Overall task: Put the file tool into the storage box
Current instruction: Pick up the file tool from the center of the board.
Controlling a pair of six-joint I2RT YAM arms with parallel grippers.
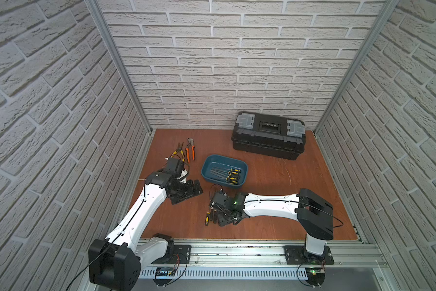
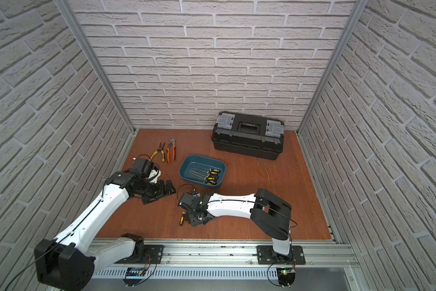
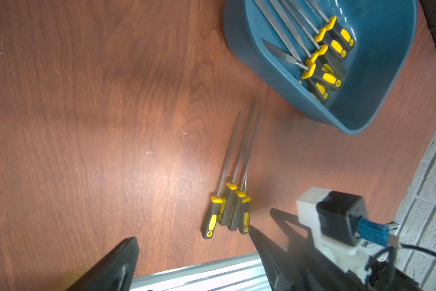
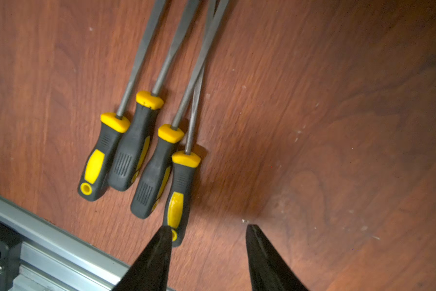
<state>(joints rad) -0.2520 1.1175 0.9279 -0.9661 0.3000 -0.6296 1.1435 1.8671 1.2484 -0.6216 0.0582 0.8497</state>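
**A:** Which step is being shown?

**B:** The approach to the grasp. The right gripper [image 4: 208, 226] is hovering low with its jaws standing apart. One tip is touching the butt of the nearest file tool [image 4: 180, 189], which is lying on the table [image 1: 274, 181] beside three other files [image 4: 126, 156].

**A:** And the next move?

**B:** I am judging that it calls for shifting sideways to straddle that handle, closing, then lifting towards the storage box [image 1: 208, 167].

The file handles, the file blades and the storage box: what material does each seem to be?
File handles: black matte rubber-like grip with ribbing, glossy yellow plastic inserts. File blades: dull grey metal, probably steel. Storage box: teal plastic, smooth and slightly glossy, with soft highlights on its wall.
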